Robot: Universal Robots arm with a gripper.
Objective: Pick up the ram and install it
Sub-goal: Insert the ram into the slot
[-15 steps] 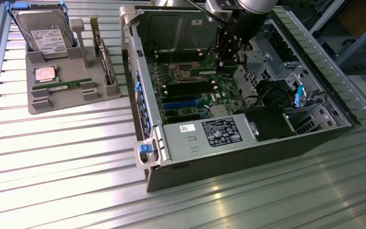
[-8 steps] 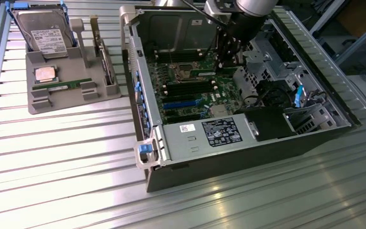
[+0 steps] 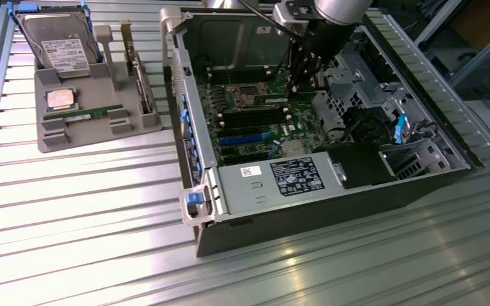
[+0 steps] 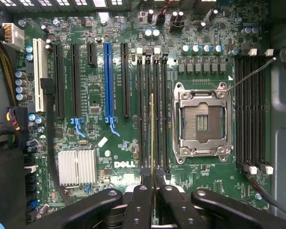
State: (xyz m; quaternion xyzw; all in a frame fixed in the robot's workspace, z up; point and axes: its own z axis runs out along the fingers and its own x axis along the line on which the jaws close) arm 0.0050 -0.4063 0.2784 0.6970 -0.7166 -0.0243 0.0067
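- The ram (image 4: pixel 152 138) appears edge-on in the wrist view, as a long, thin greenish-yellow line.
- The claw (image 4: pixel 152 191) is narrowed onto the ram, one black finger on each side.
- The ram hangs over the black memory slots (image 4: pixel 142 109) beside the CPU socket (image 4: pixel 200 119) on the green motherboard (image 4: pixel 109 143).
- The exterior view adds the open computer case (image 3: pixel 313 210) on the worktop (image 3: pixel 100 223).
- To the exterior view's left, a second ram stick (image 3: pixel 81 116) lies flat in a grey tray (image 3: pixel 58 137).

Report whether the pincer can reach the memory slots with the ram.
Likely yes: the pincer, shut on the ram, hangs right over the memory slots, with nothing between them.
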